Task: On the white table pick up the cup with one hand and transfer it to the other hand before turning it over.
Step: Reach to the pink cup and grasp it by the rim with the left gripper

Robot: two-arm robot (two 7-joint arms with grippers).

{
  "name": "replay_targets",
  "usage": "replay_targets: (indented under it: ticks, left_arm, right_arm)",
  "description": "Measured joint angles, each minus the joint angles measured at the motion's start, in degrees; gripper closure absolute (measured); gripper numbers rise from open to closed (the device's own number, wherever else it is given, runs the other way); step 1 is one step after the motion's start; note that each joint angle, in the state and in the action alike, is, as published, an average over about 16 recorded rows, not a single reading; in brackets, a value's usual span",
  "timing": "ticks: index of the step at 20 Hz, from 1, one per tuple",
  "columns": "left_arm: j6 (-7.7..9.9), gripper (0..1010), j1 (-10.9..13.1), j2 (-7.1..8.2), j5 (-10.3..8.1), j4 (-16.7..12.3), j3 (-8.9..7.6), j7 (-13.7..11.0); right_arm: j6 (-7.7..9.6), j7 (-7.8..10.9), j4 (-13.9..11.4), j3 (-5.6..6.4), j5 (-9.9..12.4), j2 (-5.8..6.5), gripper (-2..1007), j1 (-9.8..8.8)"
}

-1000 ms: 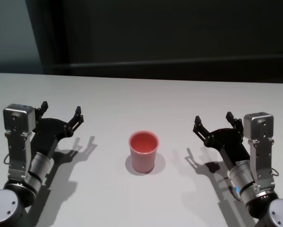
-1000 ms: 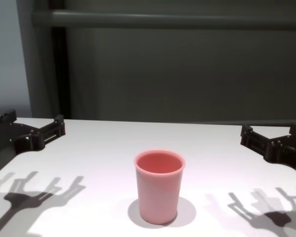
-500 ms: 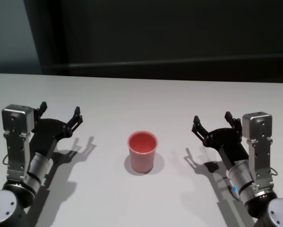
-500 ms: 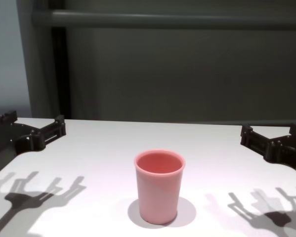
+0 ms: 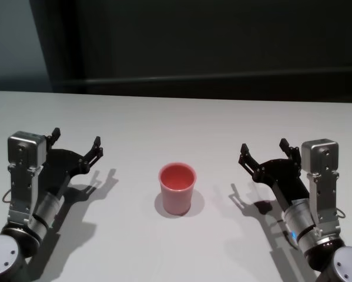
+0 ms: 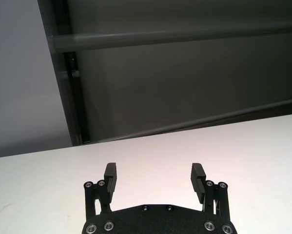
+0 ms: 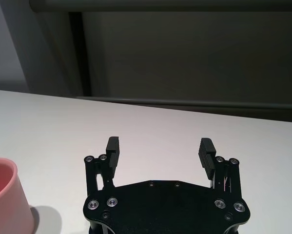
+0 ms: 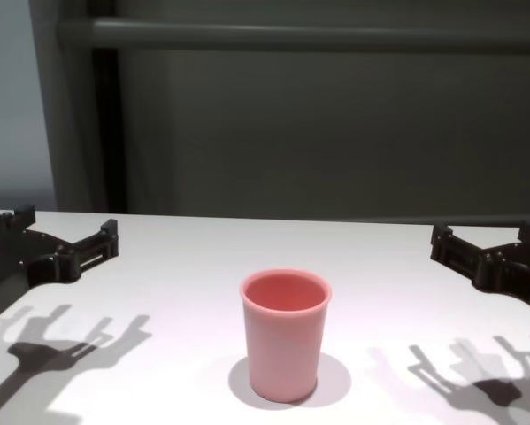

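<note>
While the chest view crops both arms at its edges, the plain pink plastic cup [image 5: 177,188] stands upright, empty, mid broad white counter [image 5: 176,117], between left gripper [image 5: 74,144] and right gripper [image 5: 268,153], jaws wide

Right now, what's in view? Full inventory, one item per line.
cup: 1, pink, upright with mouth up, standing mid-table between the two arms, touched by neither.
white table: 1, white, spans the whole work area under the cup and both arms.
rail: 1, grey, horizontal against the dark wall behind the table.
left gripper: 1, black, open, above the table on the robot's left, apart from the cup.
right gripper: 1, black, open, above the table on the robot's right, apart from the cup.
</note>
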Motion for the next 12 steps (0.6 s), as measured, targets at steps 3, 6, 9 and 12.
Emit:
replay_targets:
  ticks: [3,6,9,12]
  left_arm:
    - [0.18,7,-0.48,0.88,1.13,-0.39,0.07,-1.49]
    - [0.59,7,-0.98,2.15,2.33,-1.27,0.27,-3.35]
    - [1.26,7,-1.57,3.91,3.65,-2.5,0.7,-5.53]
    - [2.13,7,-2.26,5.99,5.09,-3.84,1.36,-7.84]
  right_arm:
    - [0.0,0.0,0.0,0.0,0.0,0.0,3,0.0]
    - [0.0,0.0,0.0,0.0,0.0,0.0,3,0.0]
    - [0.0,0.0,0.0,0.0,0.0,0.0,3,0.0]
    - [0.0,0.0,0.0,0.0,0.0,0.0,3,0.0]
